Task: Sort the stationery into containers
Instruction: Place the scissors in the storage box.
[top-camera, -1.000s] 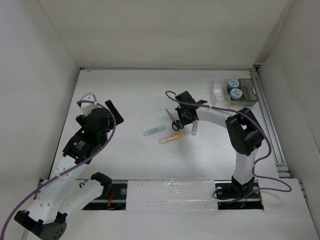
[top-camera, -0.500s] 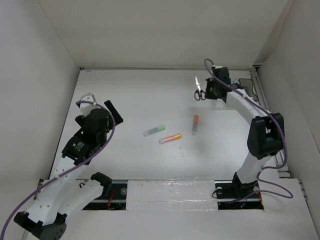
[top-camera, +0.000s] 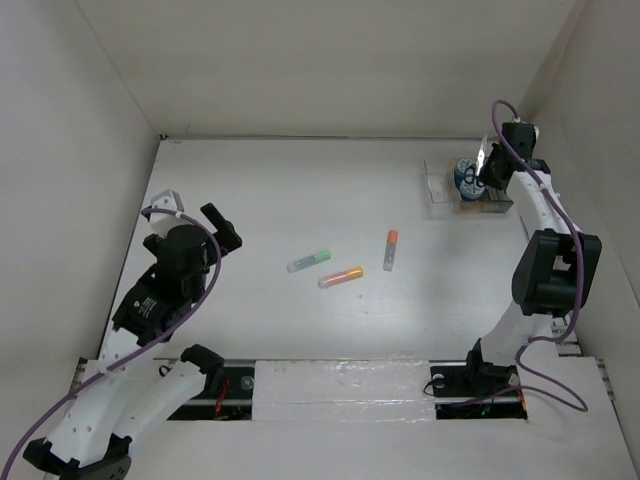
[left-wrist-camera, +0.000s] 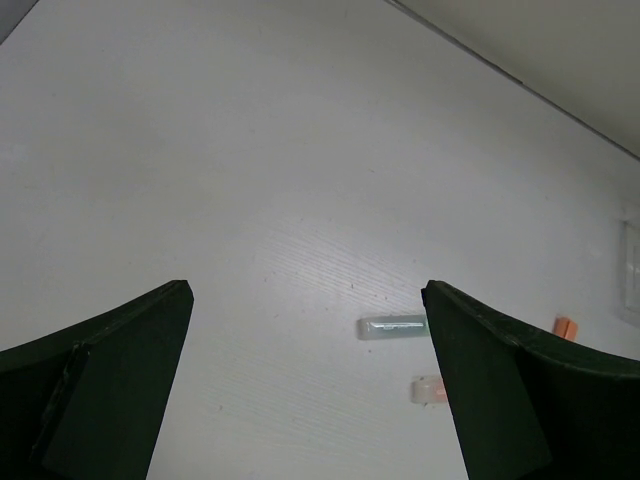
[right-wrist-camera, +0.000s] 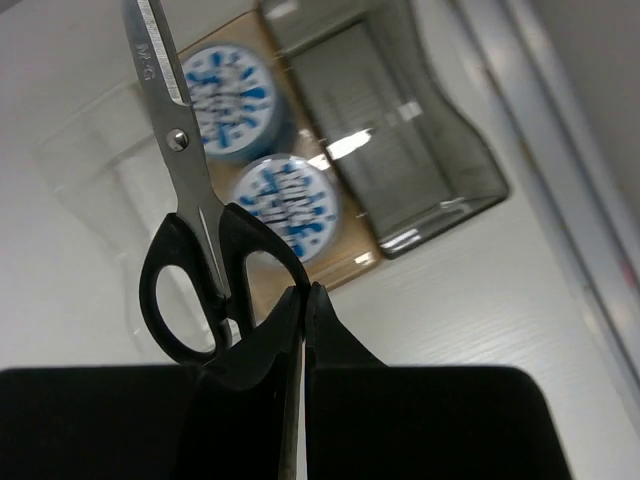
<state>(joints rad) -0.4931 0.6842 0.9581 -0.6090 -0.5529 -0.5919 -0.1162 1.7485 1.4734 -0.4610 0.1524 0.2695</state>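
Right, scissors (right-wrist-camera: 190, 230) hung above the organiser (right-wrist-camera: 440, 190).
Right gripper (right-wrist-camera: 303, 300) pinched a black handle loop (two rolls (right-wrist-camera: 283, 205) sat in the tan section); left gripper (left-wrist-camera: 305, 290) gaped wide over the table (left-wrist-camera: 300, 150).

Scissors (right-wrist-camera: 188, 195), black-handled with the blades shut, are up over the organiser (right-wrist-camera: 440, 190), pinched at a handle loop by the right claw (right-wrist-camera: 302, 300). One blue-and-white roll (right-wrist-camera: 228, 100) sits beside the second roll (right-wrist-camera: 282, 205) in the tan middle section. On the worktop (top-camera: 250, 200) lie a green-ended pen (top-camera: 309, 261), an orange-ended pen (top-camera: 341, 277) just beside it, and another orange-ended marker (top-camera: 390, 249) set apart.
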